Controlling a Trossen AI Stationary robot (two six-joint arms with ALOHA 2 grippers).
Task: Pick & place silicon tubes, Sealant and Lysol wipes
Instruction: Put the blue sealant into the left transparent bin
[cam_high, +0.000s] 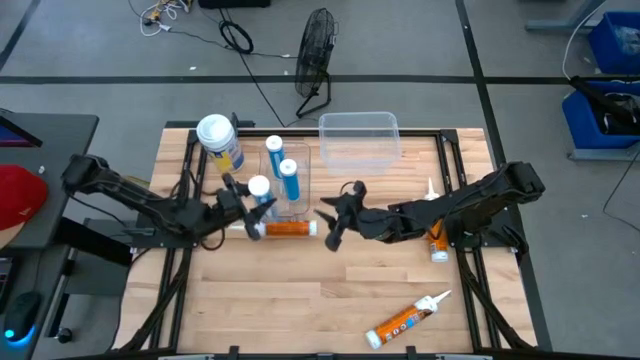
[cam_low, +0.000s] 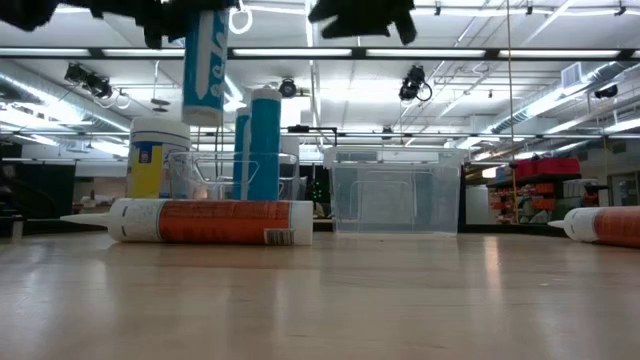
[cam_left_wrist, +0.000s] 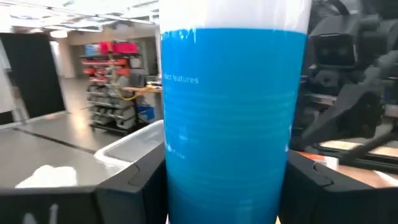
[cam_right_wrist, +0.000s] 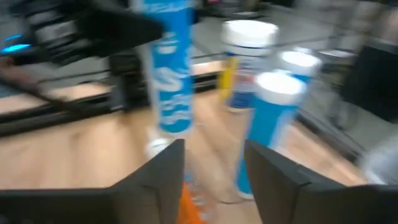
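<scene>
My left gripper (cam_high: 250, 205) is shut on a slim blue tube with a white cap (cam_high: 259, 187), held upright above the table in the low view (cam_low: 203, 70). Two more blue tubes (cam_high: 282, 160) stand in a small clear bin (cam_high: 300, 185). The Lysol wipes canister (cam_high: 218, 140), with a white lid and a yellow-and-blue label, stands on its base at the far left. An orange sealant tube (cam_high: 285, 228) lies on its side on the table. My right gripper (cam_high: 332, 215) is open and empty, just right of that tube. My left gripper pinches the blue tube's body (cam_left_wrist: 186, 180) between its two fingers (cam_left_wrist: 127, 186), below the white cap. The fingers come level from the table's left and lie across the tube. The tube stands upright and is lifted clear of the table (cam_low: 203, 120).
A larger clear bin (cam_high: 358, 135) stands at the far middle. A second orange sealant tube (cam_high: 437, 242) lies under my right arm. A third (cam_high: 405, 320) lies near the front edge. The wooden table (cam_high: 300, 300) is bare at the near left and middle.
</scene>
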